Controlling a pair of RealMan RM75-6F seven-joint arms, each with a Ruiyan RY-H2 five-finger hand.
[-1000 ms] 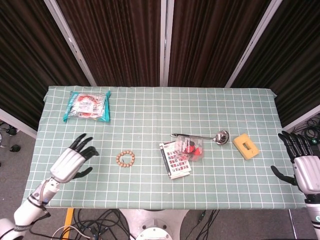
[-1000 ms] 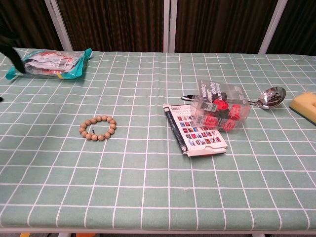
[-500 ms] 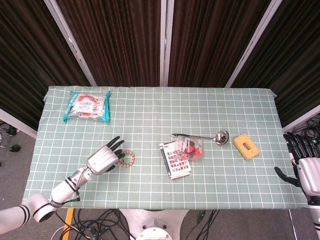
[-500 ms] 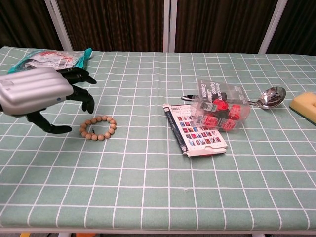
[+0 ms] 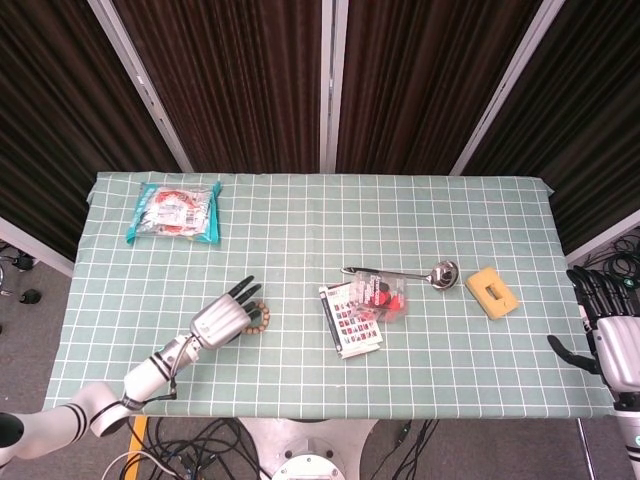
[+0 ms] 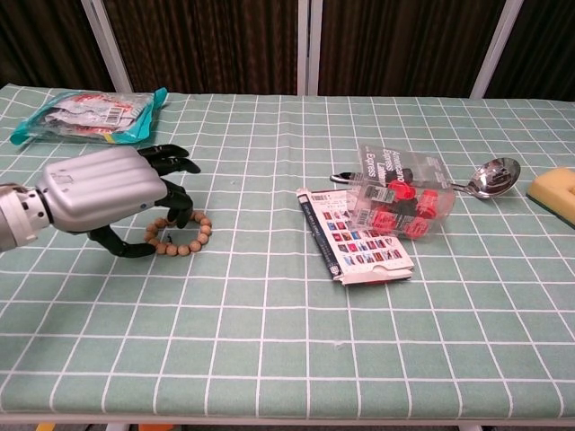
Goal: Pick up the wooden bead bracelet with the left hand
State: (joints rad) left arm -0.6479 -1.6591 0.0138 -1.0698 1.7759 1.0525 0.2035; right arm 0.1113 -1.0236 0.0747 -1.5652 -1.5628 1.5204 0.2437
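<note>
Head view: left hand (image 5: 222,320) has moved in from the worktop (image 5: 300,215) edge, now over the wooden bead bracelet (image 5: 259,318), which lies flat.
Chest view: fingers (image 6: 176,205) spread, curling around the beads, nothing held yet; grasp is imminent.
Right hand (image 5: 615,345) idle, open.

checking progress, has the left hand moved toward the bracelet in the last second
Yes. The left hand has moved right across the table, from clear of the wooden bead bracelet to over it.
</note>
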